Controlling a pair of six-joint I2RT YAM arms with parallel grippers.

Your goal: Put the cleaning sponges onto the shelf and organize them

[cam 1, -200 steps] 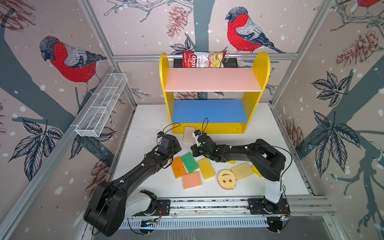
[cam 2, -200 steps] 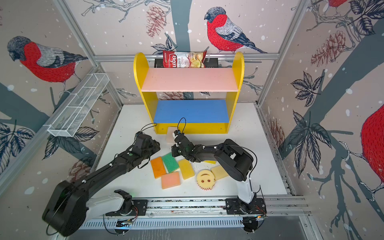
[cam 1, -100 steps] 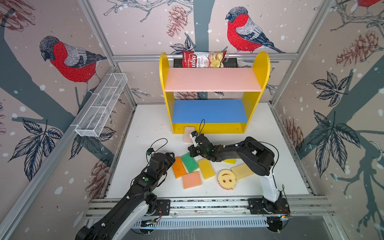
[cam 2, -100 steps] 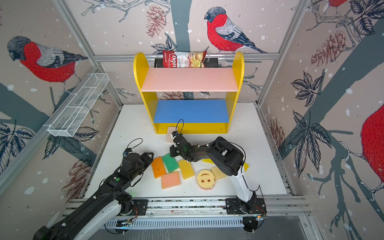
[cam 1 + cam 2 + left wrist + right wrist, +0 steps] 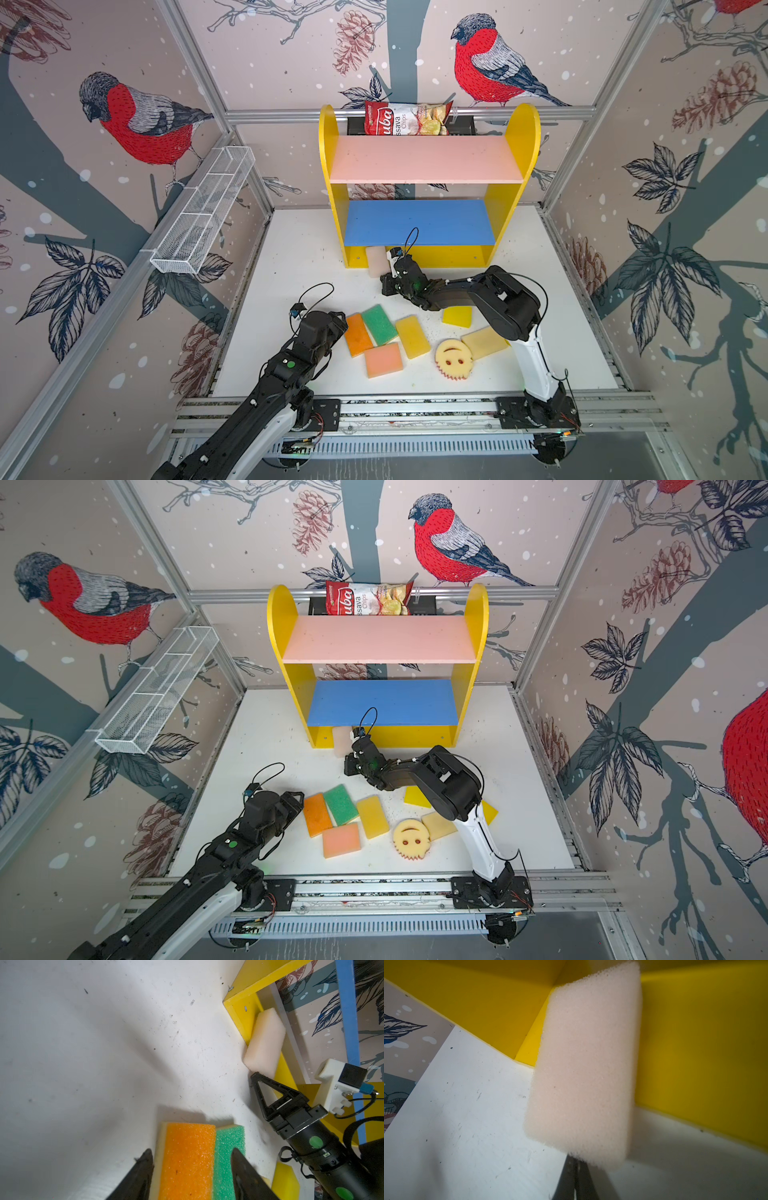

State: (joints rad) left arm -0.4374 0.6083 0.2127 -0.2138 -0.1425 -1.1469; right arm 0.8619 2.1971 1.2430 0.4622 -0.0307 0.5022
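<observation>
- OK, right claw (image 5: 256, 1078) is pinched together w/ nothing in it; its tip is touching the near end of the pale pink sponge (image 5: 376, 260).
- That sponge lies across the front lip of the shelf (image 5: 328, 166): far end on the yellow base, by the side panel nearer the table's left edge, near end down toward the table (image 5: 291, 257).
- Shelf sits mid back edge of the table; pink & blue boards bare.
- Left claw (image 5: 191, 1151) has fingers apart, low over one end of the orange sponge (image 5: 358, 334). One finger is outside its long edge, the other over the green sponge (image 5: 379, 324). No grip.
- Orange & green lie side by side, touching.
- Others are loose toward the table's front edge, centre: yellow sponge (image 5: 412, 336) just beside green, peach sponge (image 5: 383, 359) at the orange one's front end.
- Smiley sponge (image 5: 453, 359) is face up, cream sponge (image 5: 484, 341) right beside it.
- Bright yellow sponge (image 5: 457, 316) is partly under the right arm.
- Chips bag (image 5: 405, 118) is up behind the top board; wire rack (image 5: 203, 212) is along the left wall.
</observation>
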